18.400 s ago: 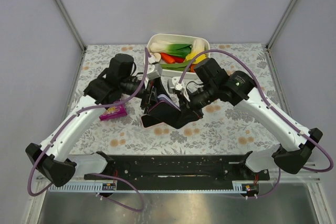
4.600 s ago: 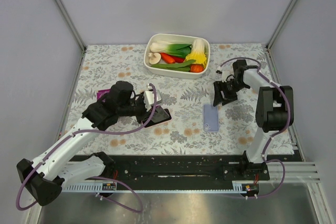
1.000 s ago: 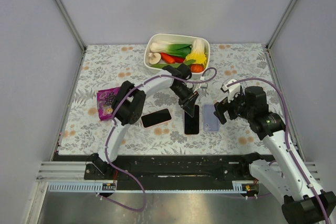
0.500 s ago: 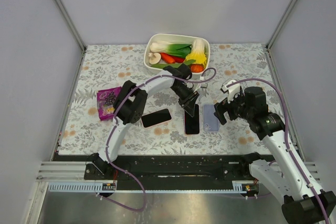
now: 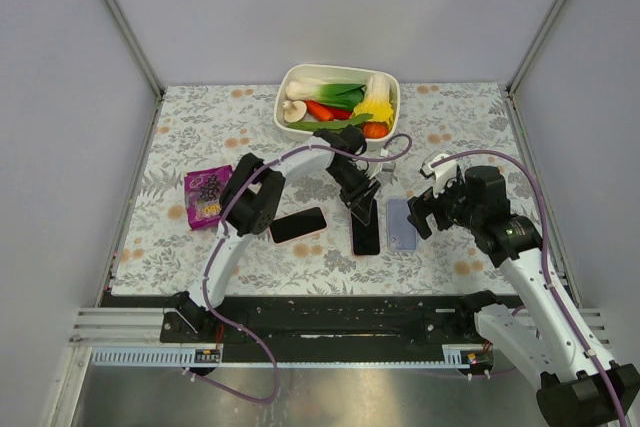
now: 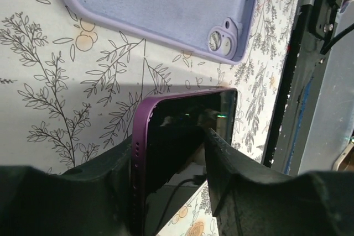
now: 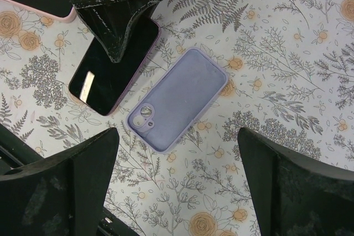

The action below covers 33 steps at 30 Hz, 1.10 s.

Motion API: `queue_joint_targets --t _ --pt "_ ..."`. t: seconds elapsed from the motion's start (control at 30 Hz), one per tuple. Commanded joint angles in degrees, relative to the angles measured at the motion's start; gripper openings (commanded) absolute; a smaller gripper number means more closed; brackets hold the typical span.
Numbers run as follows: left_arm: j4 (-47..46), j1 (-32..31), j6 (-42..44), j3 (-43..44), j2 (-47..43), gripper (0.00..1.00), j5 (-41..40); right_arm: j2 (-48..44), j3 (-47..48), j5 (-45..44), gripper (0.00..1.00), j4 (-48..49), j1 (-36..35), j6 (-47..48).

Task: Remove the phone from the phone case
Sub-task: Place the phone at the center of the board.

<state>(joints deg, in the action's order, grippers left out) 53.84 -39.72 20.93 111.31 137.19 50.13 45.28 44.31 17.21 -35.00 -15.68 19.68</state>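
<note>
The phone (image 5: 365, 234), black screen with a purple rim, lies on the flowered cloth outside the phone case (image 5: 401, 224), a lilac shell lying empty just to its right. My left gripper (image 5: 359, 201) stands over the phone's far end. In the left wrist view its jaws (image 6: 170, 147) straddle the phone (image 6: 182, 120); the purple edge leans on one finger and a gap shows at the other, so it is open. The case (image 6: 160, 9) lies beyond. My right gripper (image 7: 177, 192) hovers wide open and holds nothing above the case (image 7: 180, 98), with the phone (image 7: 116, 64) beside it.
A second phone in a pink case (image 5: 298, 224) lies left of the purple one. A purple snack packet (image 5: 205, 197) is further left. A white dish of vegetables (image 5: 290, 119) stands at the back. The black rail (image 5: 320, 319) runs along the near edge.
My left gripper's jaws have parted around the phone's end, and it has drawn back slightly. The phone, the case and my right arm have stayed in place.
</note>
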Motion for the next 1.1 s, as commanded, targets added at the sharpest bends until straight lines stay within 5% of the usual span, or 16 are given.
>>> queue_joint_targets --t 0.0,0.27,0.47,0.77,1.07 --pt "-5.8 -0.1 2.0 0.5 1.1 0.48 -8.8 0.1 0.2 0.7 0.98 0.6 0.2 0.1" --pt "-8.2 -0.1 -0.7 -0.7 0.6 0.55 -12.4 -0.1 0.2 1.0 0.98 0.4 0.2 -0.1" --pt "-9.5 -0.1 -1.0 -2.2 -0.3 0.70 -13.0 -0.3 0.2 1.1 0.98 0.1 0.2 -0.2" --pt "-11.2 -0.1 -1.2 -4.0 -1.8 0.73 -15.0 -0.8 0.3 1.2 0.98 -0.5 0.2 -0.3" --pt "-17.4 -0.3 -1.5 -15.3 -15.6 0.82 -19.3 -1.0 0.4 1.2 0.98 -0.7 0.2 -0.6"
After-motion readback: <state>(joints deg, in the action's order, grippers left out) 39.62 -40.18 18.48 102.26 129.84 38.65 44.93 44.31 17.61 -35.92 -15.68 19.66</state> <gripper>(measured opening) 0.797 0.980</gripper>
